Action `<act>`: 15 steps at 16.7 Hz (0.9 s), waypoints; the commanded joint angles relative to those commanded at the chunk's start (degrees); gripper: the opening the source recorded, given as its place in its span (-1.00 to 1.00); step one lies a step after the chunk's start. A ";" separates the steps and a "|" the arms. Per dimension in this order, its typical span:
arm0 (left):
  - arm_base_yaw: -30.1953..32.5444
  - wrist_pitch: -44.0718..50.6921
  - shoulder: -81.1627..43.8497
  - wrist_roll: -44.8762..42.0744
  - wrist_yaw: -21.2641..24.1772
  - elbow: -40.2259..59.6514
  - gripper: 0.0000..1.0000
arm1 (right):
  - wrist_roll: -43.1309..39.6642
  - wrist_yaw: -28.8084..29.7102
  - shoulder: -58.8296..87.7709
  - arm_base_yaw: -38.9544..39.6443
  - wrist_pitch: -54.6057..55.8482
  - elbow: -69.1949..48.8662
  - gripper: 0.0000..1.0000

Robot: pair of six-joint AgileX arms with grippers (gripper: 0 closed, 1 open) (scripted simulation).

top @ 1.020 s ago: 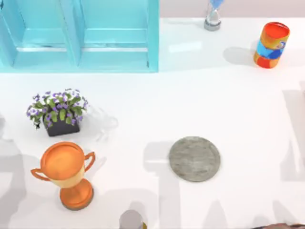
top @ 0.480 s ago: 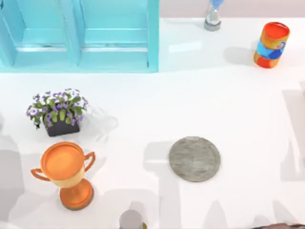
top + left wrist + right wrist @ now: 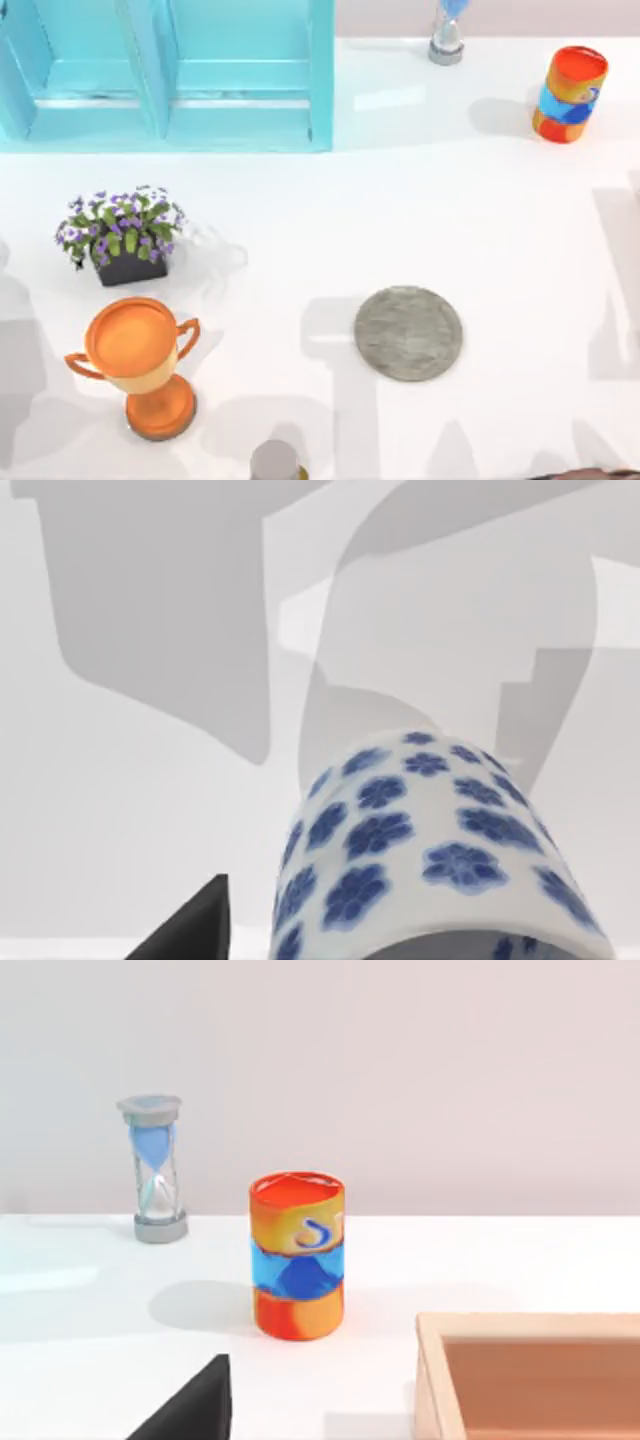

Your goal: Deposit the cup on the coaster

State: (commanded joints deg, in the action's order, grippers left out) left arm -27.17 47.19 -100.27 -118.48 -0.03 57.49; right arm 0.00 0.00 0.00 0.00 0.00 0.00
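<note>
The cup (image 3: 430, 850), white with blue flowers, fills the lower part of the left wrist view, close to the camera over bare white table. A dark fingertip (image 3: 195, 925) of my left gripper stands just beside it with a small gap, not touching; the fingers look open. The coaster (image 3: 408, 333), a flat grey stone disc, lies bare on the table right of centre in the top view. One dark fingertip (image 3: 195, 1405) of my right gripper shows in the right wrist view, set wide, holding nothing.
An orange trophy (image 3: 135, 360) and a flower pot (image 3: 122, 238) stand at the left. A blue cabinet (image 3: 165, 75) is at the back left. An hourglass (image 3: 447, 30) and a striped cylinder (image 3: 570, 95) are at the back right. A small grey-topped cylinder (image 3: 275, 462) is at the front. A wooden box (image 3: 530, 1375) is near the right gripper.
Arm shadows along the table's left edge have shifted a little. No object on the table has moved.
</note>
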 joint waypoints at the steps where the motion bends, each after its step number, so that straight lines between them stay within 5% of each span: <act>1: 0.00 0.00 0.00 0.00 0.00 0.00 1.00 | 0.00 0.00 0.00 0.00 0.00 0.00 1.00; 2: 0.00 0.00 0.00 0.00 0.00 0.00 1.00 | 0.00 0.00 0.00 0.00 0.00 0.00 1.00; 15: 0.00 0.00 0.00 0.00 0.00 0.00 -0.96 | 0.00 0.00 0.00 0.00 0.00 0.00 1.00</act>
State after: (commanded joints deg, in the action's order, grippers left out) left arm -27.17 47.19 -100.27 -118.48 -0.03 57.49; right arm 0.00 0.00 0.00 0.00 0.00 0.00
